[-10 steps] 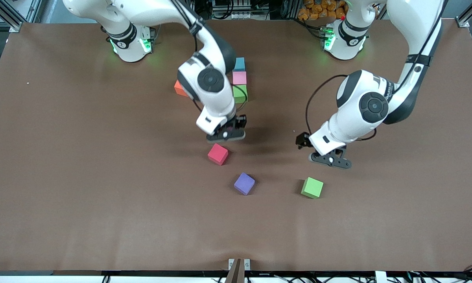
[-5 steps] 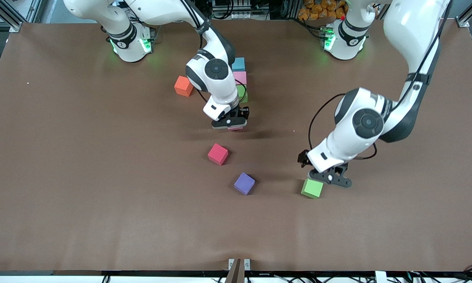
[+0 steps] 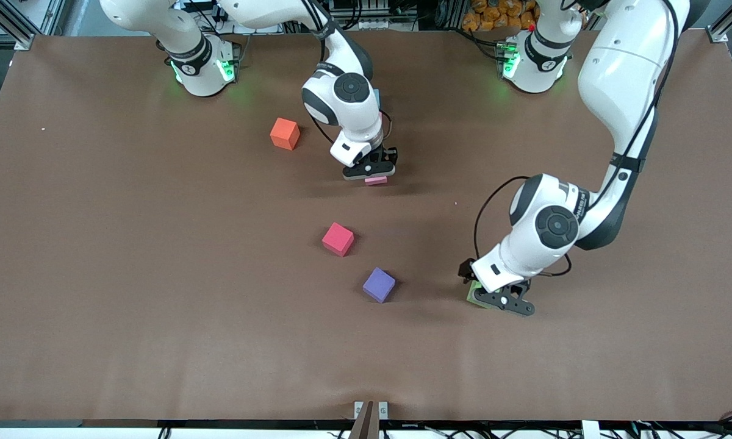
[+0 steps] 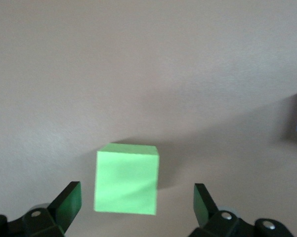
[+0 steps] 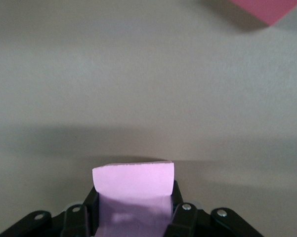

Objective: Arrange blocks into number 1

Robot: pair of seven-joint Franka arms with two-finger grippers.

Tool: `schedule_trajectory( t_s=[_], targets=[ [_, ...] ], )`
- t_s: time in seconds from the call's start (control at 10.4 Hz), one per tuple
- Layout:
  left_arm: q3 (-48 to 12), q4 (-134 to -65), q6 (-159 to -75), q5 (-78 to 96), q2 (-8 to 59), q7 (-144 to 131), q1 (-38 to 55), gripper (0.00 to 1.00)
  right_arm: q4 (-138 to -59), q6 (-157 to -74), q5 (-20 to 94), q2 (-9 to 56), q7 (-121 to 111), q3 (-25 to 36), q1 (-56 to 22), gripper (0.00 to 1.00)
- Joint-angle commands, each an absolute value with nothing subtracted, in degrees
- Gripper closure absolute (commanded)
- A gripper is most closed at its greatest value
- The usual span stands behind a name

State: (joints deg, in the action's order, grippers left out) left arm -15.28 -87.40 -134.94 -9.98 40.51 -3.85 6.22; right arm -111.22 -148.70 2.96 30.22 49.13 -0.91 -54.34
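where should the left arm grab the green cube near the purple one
Take the bright green foam cube by two opposite flat side faces, coming straight down from above. It sits flat on the brown table with open space all around, and the left end effector already hangs over it, open, its fingers roughly square to those faces.

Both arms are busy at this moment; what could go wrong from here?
The right gripper holds the pale pink foam cube near its middle, only a small part jutting past the jaws, but it may still tilt or land crooked near the hidden column.

The left gripper, jaws open, hangs over the bright green foam cube, which sits off-centre and slightly turned; closing on it could skew it or push it toward the purple foam cube.
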Motion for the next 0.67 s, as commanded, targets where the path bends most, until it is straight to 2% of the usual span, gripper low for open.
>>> schedule_trajectory(
  t_s=[0.0, 0.58],
  targets=[
    [-14.2, -85.7, -135.0, -11.4, 41.2, 0.2, 7.2, 0.00, -113.6, -149.8, 1.8, 28.7, 51.2, -0.5, -54.9, 1.00],
    [-14.2, -86.7, -136.7, -14.2, 44.1, 1.3, 7.2, 0.00, -113.7, -149.8, 1.8, 28.5, 53.0, -0.5, -56.2, 1.00]
  ],
)
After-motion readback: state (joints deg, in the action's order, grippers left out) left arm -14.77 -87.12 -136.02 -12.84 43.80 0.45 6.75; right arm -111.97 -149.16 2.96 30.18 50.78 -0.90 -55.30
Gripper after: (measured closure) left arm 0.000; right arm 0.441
